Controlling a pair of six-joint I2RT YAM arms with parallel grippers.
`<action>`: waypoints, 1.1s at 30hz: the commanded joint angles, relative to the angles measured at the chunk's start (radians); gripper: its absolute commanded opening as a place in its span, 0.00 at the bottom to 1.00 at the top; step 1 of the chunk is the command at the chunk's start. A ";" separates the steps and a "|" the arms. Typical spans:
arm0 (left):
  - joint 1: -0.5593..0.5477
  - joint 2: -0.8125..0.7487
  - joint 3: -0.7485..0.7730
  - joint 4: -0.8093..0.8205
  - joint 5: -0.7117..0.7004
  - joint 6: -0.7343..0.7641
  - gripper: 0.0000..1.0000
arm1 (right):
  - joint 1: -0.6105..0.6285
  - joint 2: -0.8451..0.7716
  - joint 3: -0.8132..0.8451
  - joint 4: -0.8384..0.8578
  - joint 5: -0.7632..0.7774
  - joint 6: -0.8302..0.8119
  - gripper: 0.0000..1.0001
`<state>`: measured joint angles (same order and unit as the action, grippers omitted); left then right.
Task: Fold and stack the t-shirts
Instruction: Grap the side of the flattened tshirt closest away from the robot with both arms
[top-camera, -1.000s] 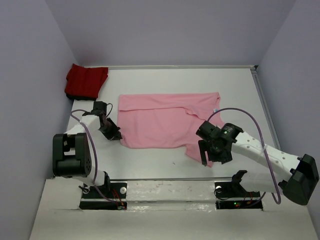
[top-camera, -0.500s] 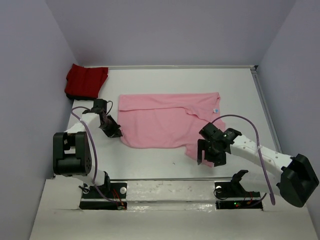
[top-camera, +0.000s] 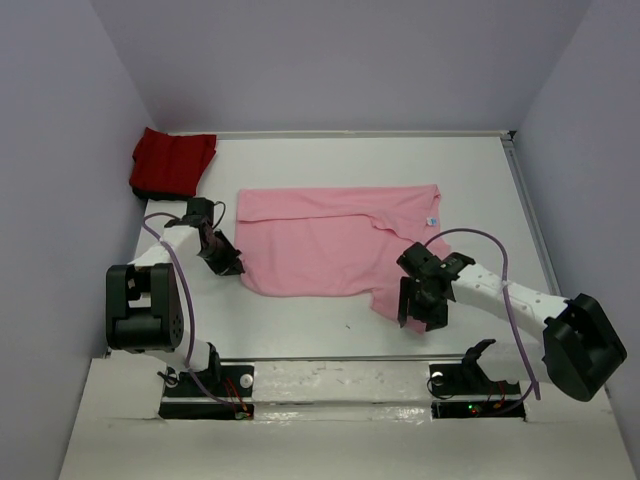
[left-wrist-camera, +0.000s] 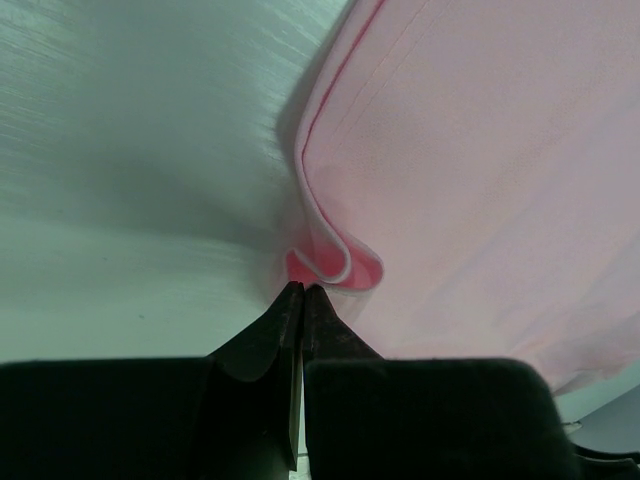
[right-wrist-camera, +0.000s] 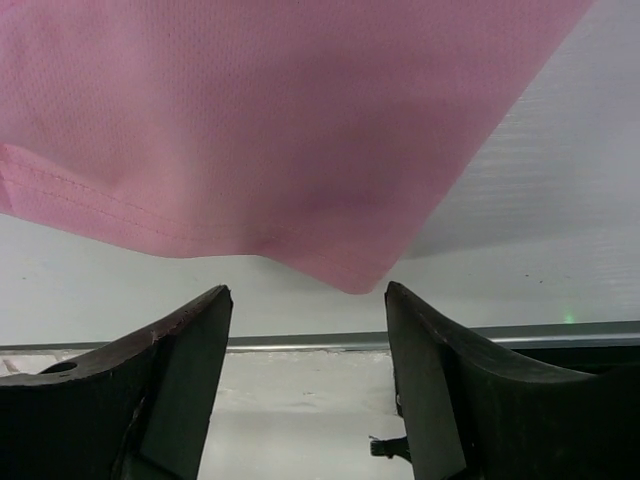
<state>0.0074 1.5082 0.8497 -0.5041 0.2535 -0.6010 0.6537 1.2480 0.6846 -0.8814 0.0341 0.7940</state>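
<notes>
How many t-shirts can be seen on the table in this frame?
2. The pink t-shirt lies spread out in the middle. The red t-shirt sits folded in the far left corner. Whether anything lies hidden beneath the red one cannot be told.

Pink t-shirt (right-wrist-camera: 250, 110): soft matt knit cloth; table (left-wrist-camera: 120, 150): smooth white, faint sheen.
</notes>
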 joint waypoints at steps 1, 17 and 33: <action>-0.003 -0.013 0.037 -0.036 0.003 0.026 0.11 | -0.006 -0.007 0.018 -0.013 0.066 0.039 0.68; -0.004 0.035 0.080 -0.024 0.044 0.029 0.11 | -0.146 -0.035 0.030 -0.067 0.081 0.063 0.57; -0.003 0.072 0.117 -0.030 0.036 0.047 0.11 | -0.146 -0.041 0.010 -0.068 0.052 0.073 0.49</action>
<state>0.0074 1.5745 0.9199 -0.5159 0.2802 -0.5785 0.5102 1.2106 0.6876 -0.9531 0.0811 0.8608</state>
